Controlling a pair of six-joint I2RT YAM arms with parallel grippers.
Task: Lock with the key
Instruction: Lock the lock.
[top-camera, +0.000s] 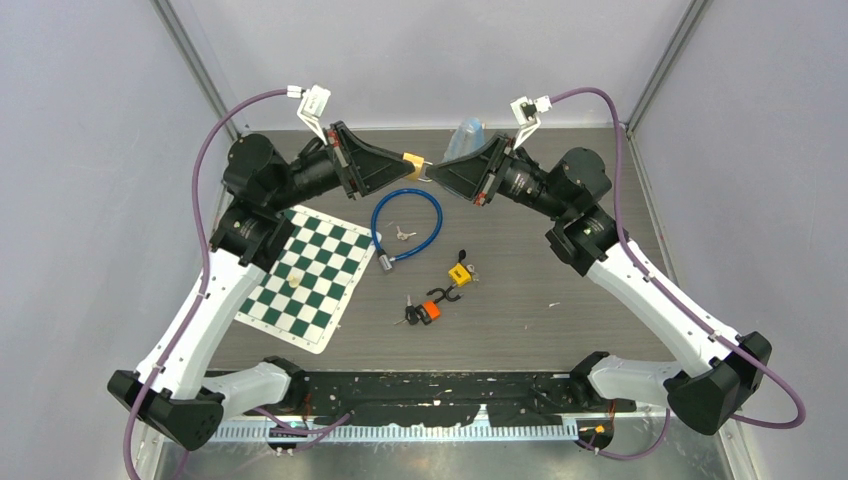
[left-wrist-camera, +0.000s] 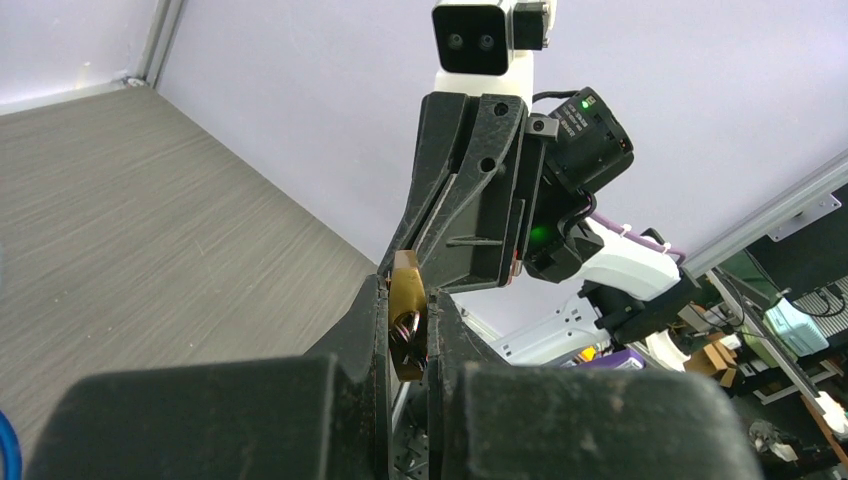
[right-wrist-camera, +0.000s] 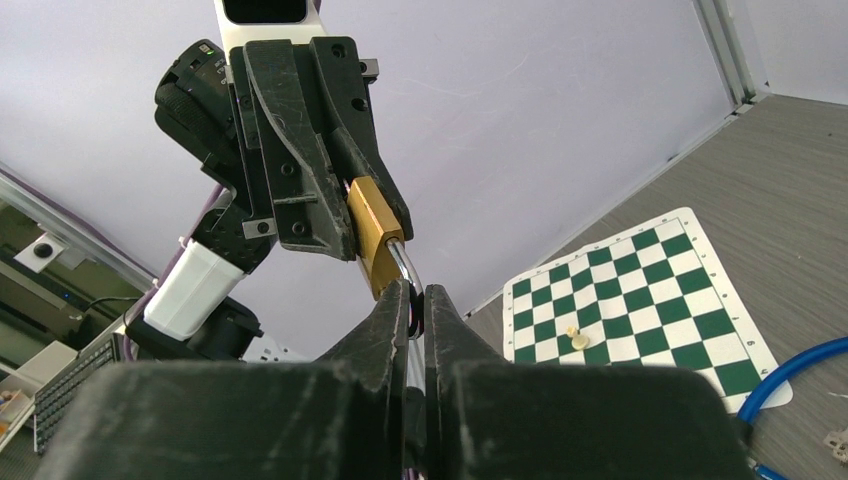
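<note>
Brass padlock (right-wrist-camera: 368, 232), held in the air above the back middle of the desk (top-camera: 560, 320), between the two arms. The left gripper (top-camera: 404, 160) is clenched on the padlock's body, one finger on each flat face. The silver shackle (right-wrist-camera: 403, 265) curves out of the body toward the right arm. The right gripper (right-wrist-camera: 415, 305) is clamped tight on the shackle's free end, tip to tip with the left gripper. In the left wrist view the body fills the narrow gap between the fingers, and the right gripper stands upright just behind it.

On the desk below, just in front of the grippers, lies a blue cable lock (top-camera: 436, 212) in a loop, with small keys (top-camera: 403, 234) inside the loop. Nearer the arm bases lie a yellow lock (top-camera: 459, 272) and an orange lock (top-camera: 430, 312), close together, each with dark keys attached. A green-and-white chessboard (top-camera: 312, 272) lies to the left, partly under the left arm, and carries one pale chess piece (top-camera: 296, 279).
</note>
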